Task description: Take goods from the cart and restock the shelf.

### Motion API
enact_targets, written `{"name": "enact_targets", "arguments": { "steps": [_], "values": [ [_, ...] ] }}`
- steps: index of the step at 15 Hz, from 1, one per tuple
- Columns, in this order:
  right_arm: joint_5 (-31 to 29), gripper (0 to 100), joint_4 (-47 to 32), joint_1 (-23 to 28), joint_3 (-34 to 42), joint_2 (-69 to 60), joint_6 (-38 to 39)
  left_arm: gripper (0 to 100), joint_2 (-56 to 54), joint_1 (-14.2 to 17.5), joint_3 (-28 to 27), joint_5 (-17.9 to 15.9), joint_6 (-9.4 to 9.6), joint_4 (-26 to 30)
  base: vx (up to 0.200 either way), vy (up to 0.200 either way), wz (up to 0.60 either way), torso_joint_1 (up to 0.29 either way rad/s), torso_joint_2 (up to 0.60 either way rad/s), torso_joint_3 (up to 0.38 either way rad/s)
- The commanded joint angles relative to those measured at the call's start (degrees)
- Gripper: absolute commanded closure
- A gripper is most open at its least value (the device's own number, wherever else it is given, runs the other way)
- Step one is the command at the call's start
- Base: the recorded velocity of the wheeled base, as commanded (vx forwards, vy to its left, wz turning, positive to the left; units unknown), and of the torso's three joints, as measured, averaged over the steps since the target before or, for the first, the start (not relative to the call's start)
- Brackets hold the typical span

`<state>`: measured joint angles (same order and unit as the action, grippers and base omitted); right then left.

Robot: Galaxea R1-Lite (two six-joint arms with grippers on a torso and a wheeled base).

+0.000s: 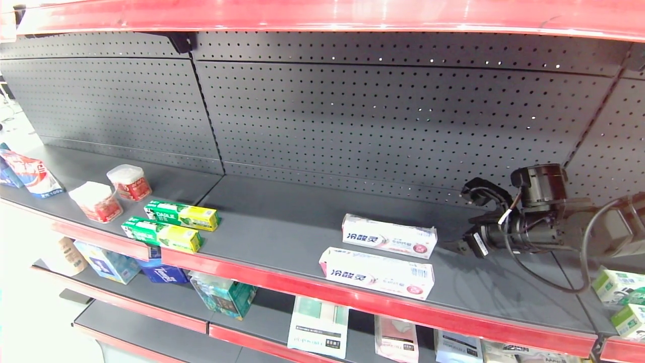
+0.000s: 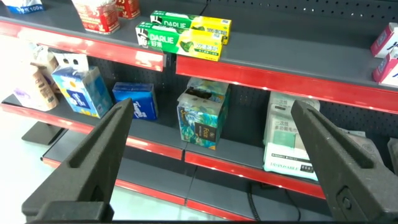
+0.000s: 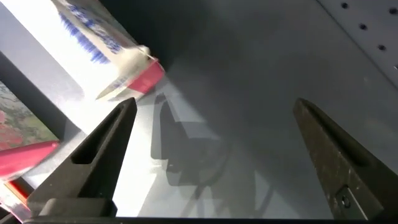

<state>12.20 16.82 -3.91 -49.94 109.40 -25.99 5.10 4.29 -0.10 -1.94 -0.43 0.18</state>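
Two white toothpaste boxes lie on the dark grey shelf [image 1: 282, 222], one at the back [image 1: 388, 235] and one at the front edge [image 1: 378, 272]. My right gripper [image 1: 461, 222] hovers low over the shelf just right of the rear box, apart from it. In the right wrist view this gripper [image 3: 211, 109] is open with nothing between its fingers, and the end of a white toothpaste box [image 3: 106, 37] lies beyond them. My left gripper [image 2: 211, 106] is open and empty, held in front of the lower shelves.
Two green-yellow toothpaste boxes [image 1: 181, 215] [image 2: 180, 40] and two red-white tubs [image 1: 95, 201] stand at the shelf's left, with a bag [image 1: 33, 174] beyond. Green-white cartons [image 1: 620, 287] sit far right. Lower shelves hold tissue packs [image 2: 81, 90] and boxes [image 2: 202, 112]. A pegboard wall [image 1: 383, 116] backs the shelf.
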Motion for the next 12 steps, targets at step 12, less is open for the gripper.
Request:
{"name": "enact_targets", "arguments": {
  "steps": [12],
  "values": [
    [1.8, 0, -0.8, 6.3, 42.1, -77.1, 11.4, 0, 0.1, 0.0, 0.0, 0.0, -0.01, 0.0, 0.0, 0.0, 0.0, 0.0, 0.0, 0.0]
  ]
}}
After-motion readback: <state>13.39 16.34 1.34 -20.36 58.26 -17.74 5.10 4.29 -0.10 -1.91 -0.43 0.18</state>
